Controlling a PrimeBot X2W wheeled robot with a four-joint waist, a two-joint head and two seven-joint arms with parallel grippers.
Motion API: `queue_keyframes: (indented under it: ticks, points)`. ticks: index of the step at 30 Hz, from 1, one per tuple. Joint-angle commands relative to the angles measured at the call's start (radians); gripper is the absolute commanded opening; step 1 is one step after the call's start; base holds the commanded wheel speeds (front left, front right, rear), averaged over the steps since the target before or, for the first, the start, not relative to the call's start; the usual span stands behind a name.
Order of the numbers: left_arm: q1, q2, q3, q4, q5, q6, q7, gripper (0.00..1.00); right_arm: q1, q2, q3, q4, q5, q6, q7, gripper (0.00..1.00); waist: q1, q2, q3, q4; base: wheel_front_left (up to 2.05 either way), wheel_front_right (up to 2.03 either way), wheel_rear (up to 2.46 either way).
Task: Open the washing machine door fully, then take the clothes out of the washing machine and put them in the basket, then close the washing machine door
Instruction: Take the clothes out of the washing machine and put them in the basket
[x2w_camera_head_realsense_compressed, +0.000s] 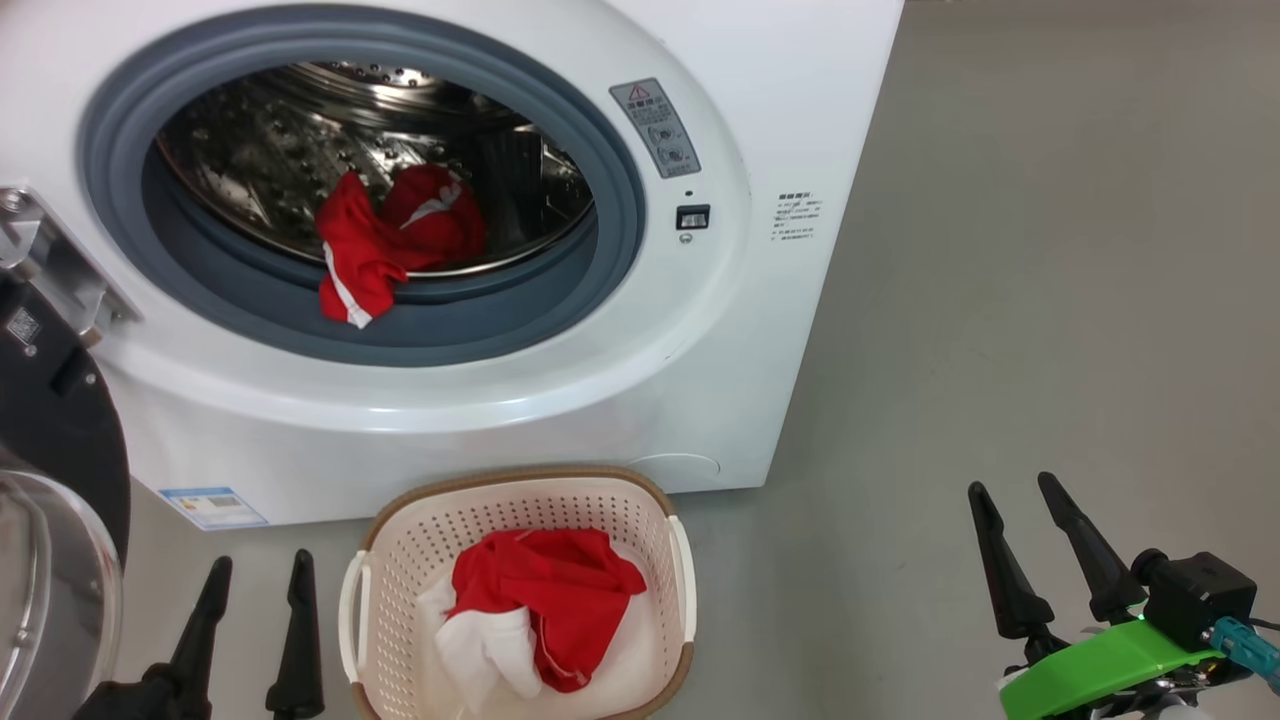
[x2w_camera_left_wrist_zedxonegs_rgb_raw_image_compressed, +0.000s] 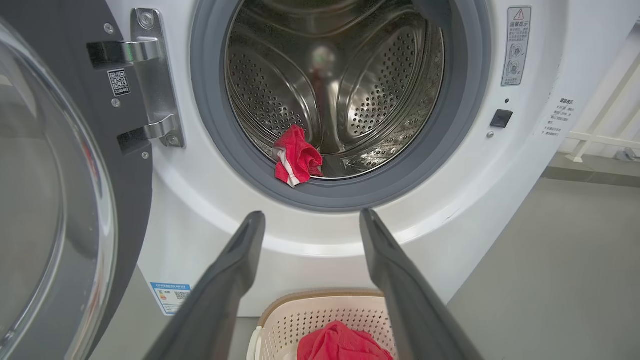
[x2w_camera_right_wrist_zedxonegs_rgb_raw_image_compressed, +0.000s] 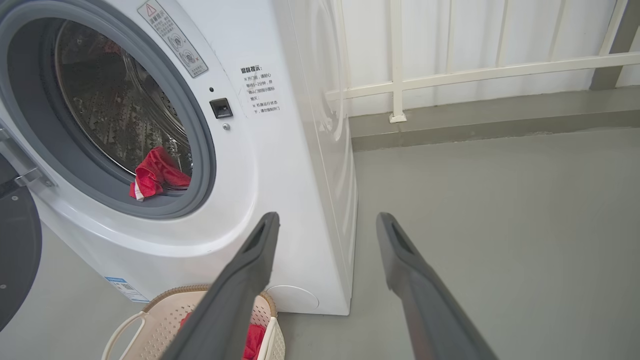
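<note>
I count two lots: red clothes (x2w_camera_head_realsense_compressed: 395, 245) with white trim draped over the washing machine (x2w_camera_head_realsense_compressed: 780, 120) gasket (x2w_camera_head_realsense_compressed: 480, 330), and a red-and-white heap (x2w_camera_head_realsense_compressed: 540, 610), possibly several garments, in the one basket (x2w_camera_head_realsense_compressed: 520, 478) below. The door (x2w_camera_head_realsense_compressed: 60, 440) stands open. Left gripper (x2w_camera_head_realsense_compressed: 261, 560) and right gripper (x2w_camera_head_realsense_compressed: 1011, 483) both gape, empty.

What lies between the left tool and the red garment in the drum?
Left wrist view: only the grey gasket and white front separate left tool from garment.

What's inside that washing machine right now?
Crumpled red clothes with white trim lie at the front of the drum, a corner hanging over the grey gasket. Anything beneath or behind that bundle is covered, so the number of pieces is unclear.
</note>
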Motion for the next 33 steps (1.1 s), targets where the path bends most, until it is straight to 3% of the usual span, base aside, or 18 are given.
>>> queue_keyframes:
  ticks: [1, 14, 23, 33]
  points:
    - [-0.022, 0.012, 0.029, -0.019, 0.012, -0.006, -0.006, 1.00, -0.017, -0.006, 0.013, -0.027, 0.001, 0.006, -0.006, 1.00, 0.0000, 0.0000, 0.010, 0.000, 0.00, 0.00, 0.00]
    - [-0.244, 0.058, -0.043, 0.091, 0.067, -0.001, 0.003, 1.00, -0.087, 0.040, 0.004, -0.046, -0.016, 0.006, -0.006, 1.00, 0.0000, 0.0000, 0.140, 0.001, 0.00, 0.00, 0.00]
    - [-0.561, 0.134, -0.139, 0.264, 0.227, 0.063, 0.097, 1.00, -0.163, 0.073, 0.013, -0.056, -0.030, 0.006, -0.006, 1.00, 0.0000, 0.0000, 0.261, -0.026, 0.00, 0.00, 0.00]
    - [-0.806, 0.165, -0.171, 0.460, 0.271, 0.086, 0.166, 1.00, -0.213, 0.086, 0.027, -0.058, -0.023, 0.006, -0.006, 1.00, 0.0000, 0.0000, 0.323, -0.061, 0.00, 0.00, 0.00]
